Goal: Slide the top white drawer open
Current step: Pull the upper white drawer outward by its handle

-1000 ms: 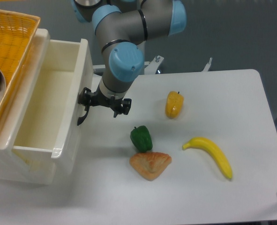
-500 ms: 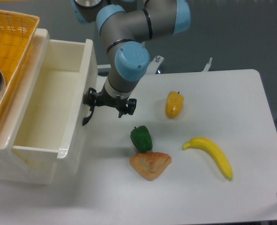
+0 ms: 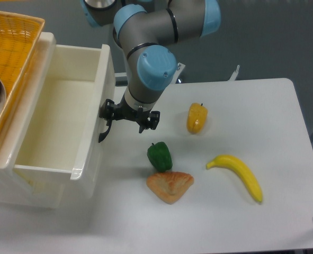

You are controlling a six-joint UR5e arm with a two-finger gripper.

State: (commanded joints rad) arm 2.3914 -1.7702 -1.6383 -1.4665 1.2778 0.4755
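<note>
The drawer (image 3: 66, 127) stands at the left of the tabletop (image 3: 241, 211), drawn well out of its cabinet, its bare interior open to view. It is a stiff, glossy plastic box: judged light while bare, rigid enough to follow a pull without flexing, but slick on its panels, so the front face offers poor purchase. The proper hold is the curved black handle (image 3: 103, 129) on the front panel. The pincer (image 3: 128, 117) sits at that handle, one finger apparently hooked beside it; its jaws are open, not pinching the handle. Risk judged: a skewed pull could bind the runners. A green pepper (image 3: 159, 156) lies near on the right.
</note>
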